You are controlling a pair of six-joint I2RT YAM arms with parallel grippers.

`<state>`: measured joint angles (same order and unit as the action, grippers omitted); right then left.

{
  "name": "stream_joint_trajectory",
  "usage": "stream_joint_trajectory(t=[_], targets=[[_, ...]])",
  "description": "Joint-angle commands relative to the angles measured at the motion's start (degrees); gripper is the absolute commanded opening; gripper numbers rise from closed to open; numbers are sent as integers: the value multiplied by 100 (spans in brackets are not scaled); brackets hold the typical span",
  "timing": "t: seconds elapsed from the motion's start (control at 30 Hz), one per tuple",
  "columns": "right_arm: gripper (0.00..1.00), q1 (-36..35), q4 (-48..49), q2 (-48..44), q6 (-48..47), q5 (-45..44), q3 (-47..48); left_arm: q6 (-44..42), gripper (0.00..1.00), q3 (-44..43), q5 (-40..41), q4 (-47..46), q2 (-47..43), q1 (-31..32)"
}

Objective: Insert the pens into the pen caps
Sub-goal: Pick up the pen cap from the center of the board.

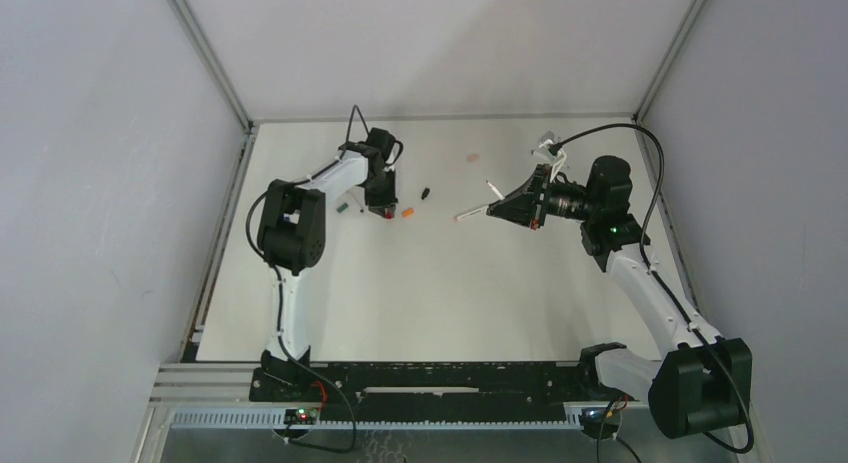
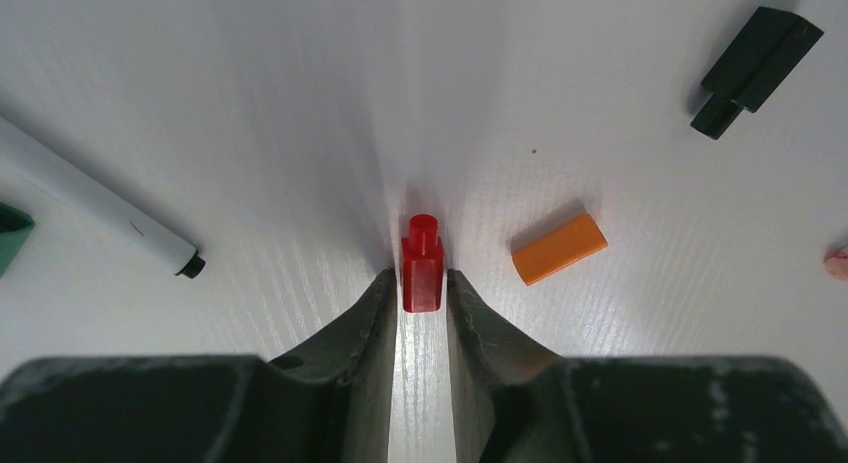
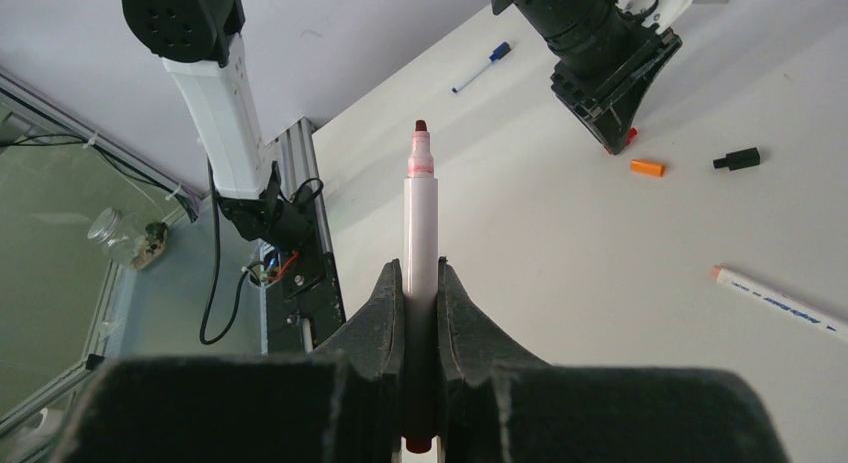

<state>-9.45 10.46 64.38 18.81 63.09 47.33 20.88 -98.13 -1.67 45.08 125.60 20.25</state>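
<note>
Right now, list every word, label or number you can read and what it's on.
Nothing reads clearly in any view.
Thin white-barrelled pen with an orange end: blue print along the barrel, too blurred to read.
Thin white-barrelled pen with a black tip: small dark mark, too small to read.

We see a red cap (image 2: pixel 422 263) lying flat between the tips of the left gripper (image 2: pixel 421 286); whether it is pinched we cannot tell. Just beside it lies an orange cap (image 2: pixel 559 248), and farther off a black cap (image 2: pixel 755 71). A green cap (image 2: pixel 10 235) and a pinkish cap (image 2: pixel 838 263) sit at that view's edges. A white black-tipped pen (image 2: pixel 95 205) lies uncapped near the green one. The right gripper (image 3: pixel 420 275) clamps a red-tipped pen (image 3: pixel 420 223), tip bare. A blue-ended pen (image 3: pixel 481 68) and an orange-tipped pen (image 3: pixel 780 303) lie flat, well apart.
</note>
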Motion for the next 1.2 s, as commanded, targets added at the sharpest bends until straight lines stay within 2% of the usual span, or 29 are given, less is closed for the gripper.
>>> stream_joint_trajectory(t=[0.0,0.33,0.47,0.6,0.7,0.77,0.8,0.83,0.87,0.93,1.03,1.17], targets=[[0,22,271,-83,18,21,4,-189,27,-307,150,238,146,91],[0,28,141,-139,-156,53,4,-483,10,-200,150,100,-46,102],[0,72,-12,-191,-405,116,4,-884,7,297,66,-313,-699,110],[0,100,-213,-256,-1029,385,4,-1500,7,922,-508,-595,-1486,111],[0,93,-1154,-285,-2455,849,238,-1885,8,1495,-1209,-790,-2132,111],[0,78,-2478,-252,-3932,991,614,-2068,8,1887,-1802,-915,-2548,111],[0,75,-3120,-176,-4998,1017,828,-2203,8,2090,-2163,-974,-2752,111],[0,68,-3819,-129,-5554,1029,1044,-2335,8,2270,-2594,-1001,-2938,115],[0,54,-4651,-43,-6569,1012,1256,-2436,8,2414,-3134,-1017,-3112,130],[0,-7,-5686,96,-8018,813,1630,-2728,9,2660,-3986,-952,-3426,213],[0,-167,-6798,293,-9697,398,2080,-3168,10,2762,-4910,-680,-3826,444],[0,-505,-7632,508,-11330,-191,2482,-3537,9,2406,-5457,188,-3854,778]])
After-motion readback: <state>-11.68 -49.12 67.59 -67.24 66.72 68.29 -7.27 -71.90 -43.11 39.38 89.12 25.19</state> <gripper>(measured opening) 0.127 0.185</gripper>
